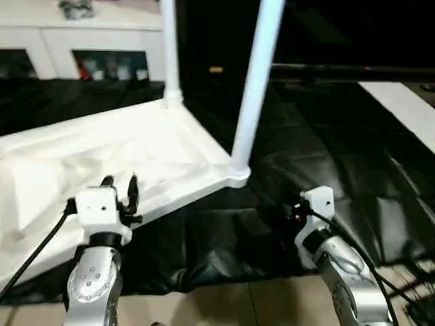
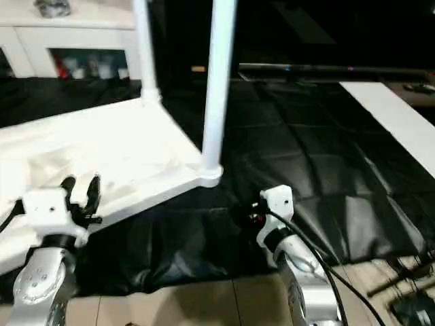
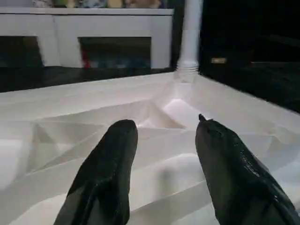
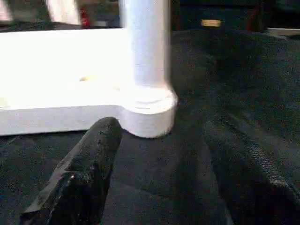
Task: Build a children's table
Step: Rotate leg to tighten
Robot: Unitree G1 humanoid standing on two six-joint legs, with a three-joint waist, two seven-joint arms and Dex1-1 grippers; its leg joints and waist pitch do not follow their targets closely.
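children's table [image 1: 122,156] lies upside down on the black-covered table [image 1: 326,170], ribbed underside up. near leg [image 1: 255,81] stands upright in the near-right corner socket [image 1: 237,173]; far leg [image 1: 170,51] stands in the far corner socket. left gripper [image 3: 164,154] hovers above the ribbed underside near the top's front edge, fingers apart, holding nothing. right gripper [image 4: 159,173] sits low over the black cover just beside the near socket (not touching it), fingers apart, empty.

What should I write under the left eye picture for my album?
Upside-down white table top with two legs in, robot's claws waiting nearby.
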